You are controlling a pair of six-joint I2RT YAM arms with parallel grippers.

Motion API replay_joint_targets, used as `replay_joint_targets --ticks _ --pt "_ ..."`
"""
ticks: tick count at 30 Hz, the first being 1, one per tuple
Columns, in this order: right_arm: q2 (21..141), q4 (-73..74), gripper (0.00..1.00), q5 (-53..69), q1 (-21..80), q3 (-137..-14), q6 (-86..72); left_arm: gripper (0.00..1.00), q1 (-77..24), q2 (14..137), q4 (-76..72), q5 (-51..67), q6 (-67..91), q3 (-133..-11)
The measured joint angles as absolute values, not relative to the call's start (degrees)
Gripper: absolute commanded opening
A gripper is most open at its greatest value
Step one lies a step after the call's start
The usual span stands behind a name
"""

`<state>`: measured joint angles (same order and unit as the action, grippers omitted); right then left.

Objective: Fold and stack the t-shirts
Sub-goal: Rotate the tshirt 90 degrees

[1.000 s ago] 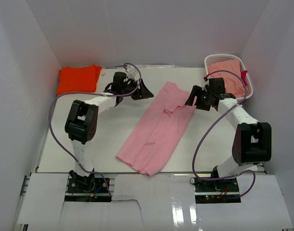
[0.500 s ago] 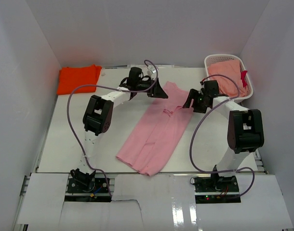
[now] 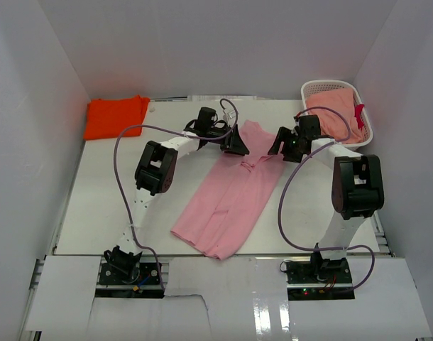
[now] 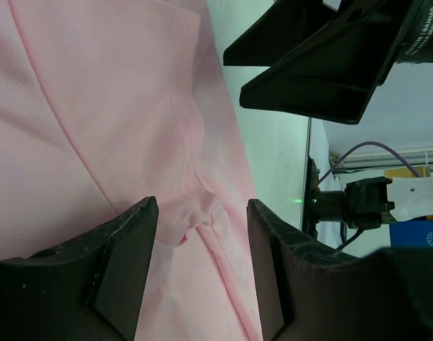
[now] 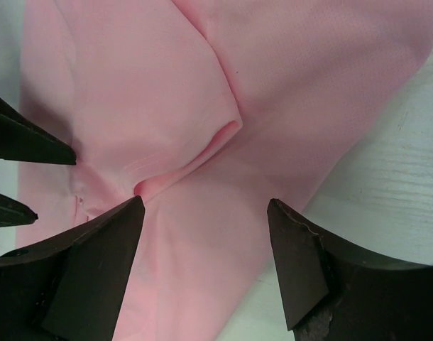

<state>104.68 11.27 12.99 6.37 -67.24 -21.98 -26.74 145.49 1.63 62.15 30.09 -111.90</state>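
Basket (image 3: 312, 87) right of pink t-shirt (image 3: 234, 192), orange t-shirt (image 3: 116, 116) far left

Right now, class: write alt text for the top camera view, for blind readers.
A pink t-shirt lies on the table, the open left end effector and right end effector poised over its far end. A folded orange t-shirt lies far left; a white basket of cloth, far right.

Left arm (image 3: 157, 165) extended far and rightward from near-left corner, elbow raised. Left gripper (image 3: 236, 141) pointed right, jaws held apart, nothing clamped between them. Right arm (image 3: 356, 186) reached far and leftward from near-right corner. Right gripper (image 3: 280, 144) pointed left, jaws spread wider, nothing gripped. Grippers set facing each other, near, not touching.
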Motion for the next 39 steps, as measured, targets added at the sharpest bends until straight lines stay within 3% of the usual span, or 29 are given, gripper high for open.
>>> replay_joint_targets --ticks 27,39 --pt "110.76 10.02 0.77 12.43 6.33 -71.22 -22.09 0.66 -26.74 146.02 13.5 51.7 21.78 -115.87" --pt "118.43 10.22 0.77 15.29 6.33 -81.3 -22.09 0.67 -26.02 144.75 10.22 49.34 23.79 -112.55"
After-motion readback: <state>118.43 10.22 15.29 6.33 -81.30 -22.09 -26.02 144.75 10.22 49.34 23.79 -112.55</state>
